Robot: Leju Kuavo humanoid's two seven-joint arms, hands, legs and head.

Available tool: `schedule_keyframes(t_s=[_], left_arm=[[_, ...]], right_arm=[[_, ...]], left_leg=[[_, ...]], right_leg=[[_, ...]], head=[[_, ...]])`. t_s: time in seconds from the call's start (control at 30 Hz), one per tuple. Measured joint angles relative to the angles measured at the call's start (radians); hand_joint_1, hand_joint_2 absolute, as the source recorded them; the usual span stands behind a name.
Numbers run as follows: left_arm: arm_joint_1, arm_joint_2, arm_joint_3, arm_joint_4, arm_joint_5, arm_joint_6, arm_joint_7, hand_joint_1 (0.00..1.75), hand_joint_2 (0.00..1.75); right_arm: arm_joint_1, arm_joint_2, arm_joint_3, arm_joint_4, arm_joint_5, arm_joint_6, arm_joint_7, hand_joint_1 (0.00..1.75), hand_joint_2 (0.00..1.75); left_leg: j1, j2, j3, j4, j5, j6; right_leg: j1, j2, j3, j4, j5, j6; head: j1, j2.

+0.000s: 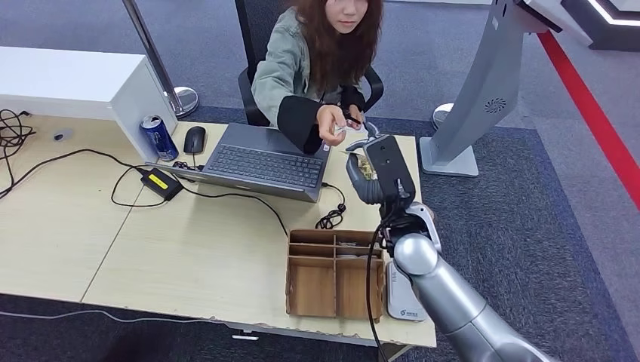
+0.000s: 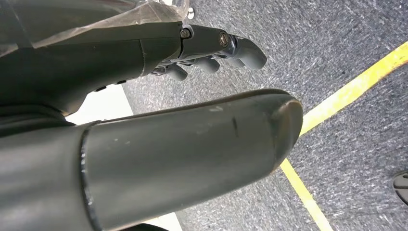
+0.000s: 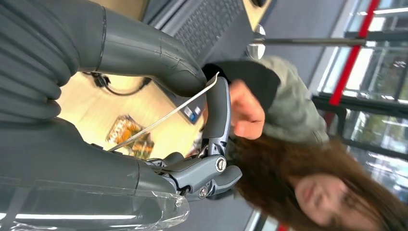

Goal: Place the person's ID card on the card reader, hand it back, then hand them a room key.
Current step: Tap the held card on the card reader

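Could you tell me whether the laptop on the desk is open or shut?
Open. The laptop lies on the desk with its keyboard exposed in the head view; the screen itself is not visible, so on or off cannot be told.

We're looking at a reception/front-desk setup: person sitting in an office chair (image 1: 249, 87) behind a wooden desk (image 1: 189, 249) with laptop (image 1: 268, 162), stanchion post (image 1: 155, 53), grey kiosk stand (image 1: 483, 90), carpeted lobby floor (image 1: 558, 211) with red line.
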Motion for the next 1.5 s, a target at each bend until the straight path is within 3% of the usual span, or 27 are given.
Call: schedule_keyframes(t_s=[0.3,0.5,0.63,0.93,1.2,1.5], left_arm=[[0.004,-0.001,0.004,0.000,0.041,0.000,0.011,0.00,0.00],[0.007,-0.005,0.023,0.001,0.083,0.003,0.027,0.00,0.00],[0.005,-0.009,0.033,0.002,0.097,0.008,0.033,0.00,0.00],[0.000,-0.018,0.054,0.004,0.097,0.013,0.035,0.00,0.00],[-0.004,-0.023,0.055,0.005,0.087,0.021,0.031,0.00,0.00],[-0.007,-0.025,0.055,0.005,0.082,0.029,0.030,0.00,0.00]], right_arm=[[0.085,-0.133,-0.086,-0.243,0.040,-0.034,0.057,1.75,1.75],[0.252,-0.245,-0.190,-0.387,0.142,-0.026,0.100,1.75,1.75],[0.338,-0.282,-0.240,-0.420,0.188,0.000,0.095,1.75,1.75],[0.441,-0.293,-0.256,-0.402,0.303,0.027,0.070,1.75,1.75],[0.459,-0.262,-0.226,-0.315,0.398,-0.020,0.053,1.75,1.75],[0.464,-0.233,-0.199,-0.181,0.397,-0.069,0.026,1.75,1.75]], left_leg=[[-0.001,0.003,0.001,0.000,-0.001,0.000],[-0.001,0.001,0.001,0.000,-0.002,0.000],[-0.001,0.003,0.001,0.000,-0.003,0.001],[0.000,0.003,0.000,0.000,-0.003,0.000],[0.001,0.003,0.000,0.000,-0.003,0.000],[0.001,0.003,0.000,0.000,-0.003,0.000]], right_leg=[[0.000,0.003,0.000,-0.001,0.000,0.000],[0.000,0.003,0.000,-0.002,0.000,0.001],[0.000,0.005,0.000,-0.002,0.000,0.001],[0.000,0.004,0.000,-0.001,0.000,0.001],[0.001,0.004,0.000,-0.001,-0.001,0.000],[0.000,0.004,0.000,-0.001,-0.001,0.001]], head=[[0.000,0.000],[0.000,0.000],[0.000,0.000],[0.000,0.000],[0.000,0.000],[0.000,0.000]])
